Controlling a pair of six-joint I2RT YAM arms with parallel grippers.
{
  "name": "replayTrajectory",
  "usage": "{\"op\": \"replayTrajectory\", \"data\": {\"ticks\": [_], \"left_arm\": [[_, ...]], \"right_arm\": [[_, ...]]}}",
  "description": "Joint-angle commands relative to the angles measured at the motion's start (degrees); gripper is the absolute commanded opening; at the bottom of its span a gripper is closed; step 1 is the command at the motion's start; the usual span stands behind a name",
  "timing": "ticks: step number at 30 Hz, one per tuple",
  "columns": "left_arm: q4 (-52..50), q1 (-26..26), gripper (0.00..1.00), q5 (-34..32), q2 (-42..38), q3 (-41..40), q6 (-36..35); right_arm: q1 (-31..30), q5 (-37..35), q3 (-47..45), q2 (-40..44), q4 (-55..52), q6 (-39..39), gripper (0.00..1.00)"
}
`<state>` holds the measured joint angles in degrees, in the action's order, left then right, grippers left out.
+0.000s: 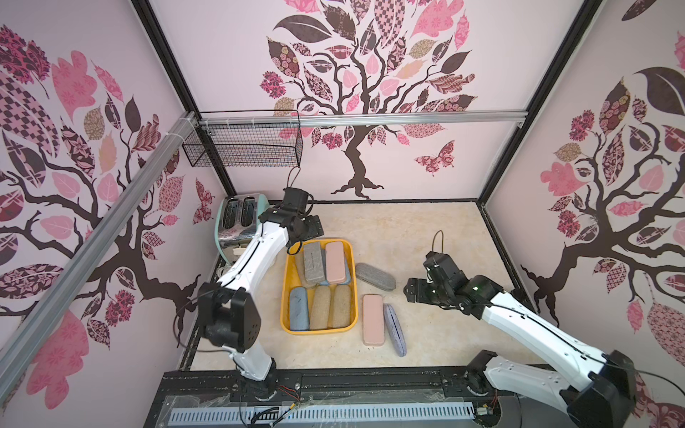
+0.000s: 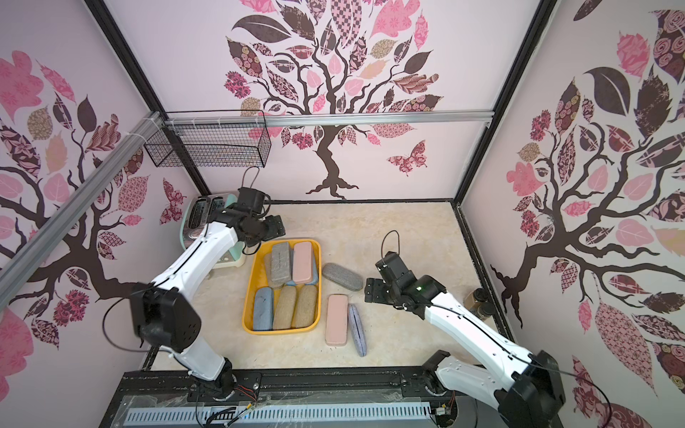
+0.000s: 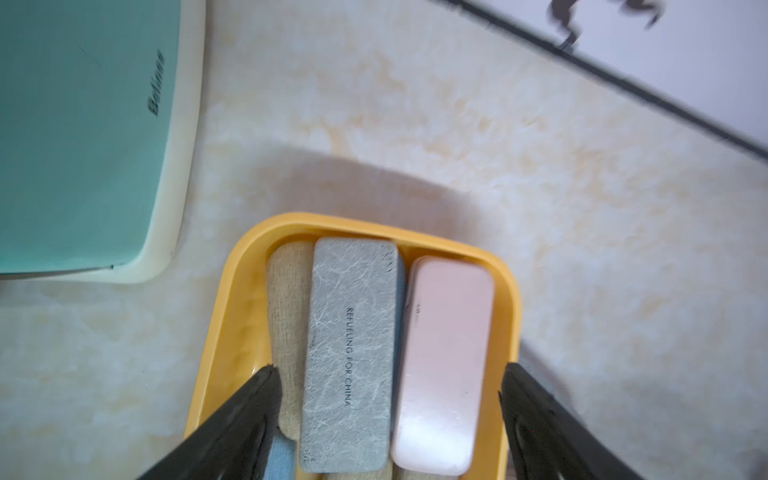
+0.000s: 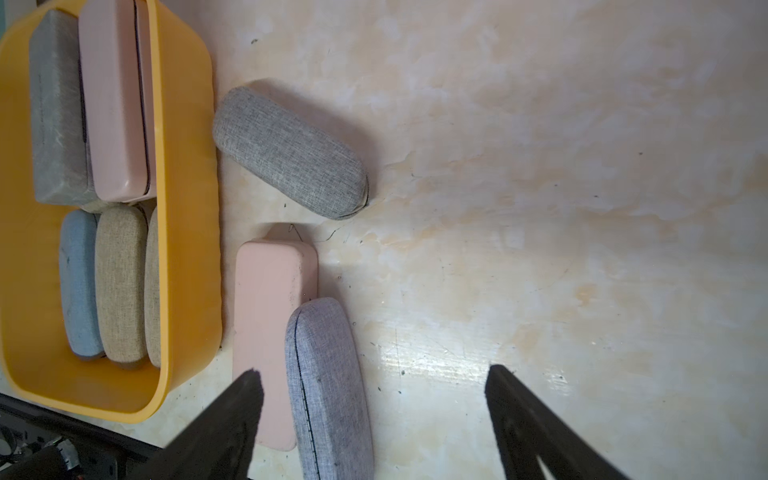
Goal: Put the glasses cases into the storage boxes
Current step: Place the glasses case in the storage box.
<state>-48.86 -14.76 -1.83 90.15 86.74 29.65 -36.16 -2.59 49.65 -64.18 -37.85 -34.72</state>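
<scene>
- Toaster [image 1: 237,218], mint and chrome, stands at about 10 o'clock from the tray; it is no part of the job, only something for the left arm to clear.
- Left fingers [image 3: 249,415] hang spread wide over the tray's 12 o'clock end, grasping nothing. In the left wrist view they straddle the two flat cases lying there, without touching them as far as I can tell.
- Yellow tray [image 1: 318,331] sits mid-surface [image 1: 426,241]. Its far half holds a grey flat case [image 1: 313,263] and a pink flat case [image 1: 335,261], stacked on others that are mostly hidden. Its near half holds a blue oval case [image 1: 298,308] and two tan oval cases [image 1: 320,307] side by side.
- Grey oval case [image 1: 375,276] lies on the surface just beside the tray's wall, at 3 o'clock.
- Pale pink case [image 1: 373,319] lies flat at about 4 o'clock from the tray, near its corner.
- Lavender case [image 1: 395,329] stands on its edge against the pale pink case's 3 o'clock side.
- Right fingers [image 4: 224,424] are released and empty, hovering at about 2 o'clock from the pale pink case, partly over the lavender one.
- Step in hand, as I judge it: a pause between placements, with three cases left to fetch.
- Next move likely falls to the right arm — lower over the grey oval case, close across its narrow width, lift and carry it toward 9 o'clock. The tray looks crowded, so the case will probably have to go on top of the others.
</scene>
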Motion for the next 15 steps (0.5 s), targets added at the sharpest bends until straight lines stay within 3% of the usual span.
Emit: {"op": "replayTrajectory", "data": {"ticks": [1, 8, 11, 15], "left_arm": [[2.7, 0.9, 0.85, 0.6, -9.6, -8.6, -1.4], [4.3, 5.0, 0.88, 1.1, -27.3, -24.4, -0.6], [4.7, 5.1, 0.86, 2.4, -31.6, -29.9, -0.5], [3.8, 5.1, 0.84, -0.9, -35.5, -34.3, -1.2]], "right_arm": [[-0.3, -3.4, 3.4, -5.9, 3.1, 3.7, 0.94], [-3.2, -5.1, 10.2, -21.0, 8.8, 12.1, 0.96], [-3.4, -6.3, 15.7, -28.7, 8.6, 13.6, 0.94], [-3.8, -6.1, 17.8, -33.7, 12.6, 17.6, 0.94]]}}
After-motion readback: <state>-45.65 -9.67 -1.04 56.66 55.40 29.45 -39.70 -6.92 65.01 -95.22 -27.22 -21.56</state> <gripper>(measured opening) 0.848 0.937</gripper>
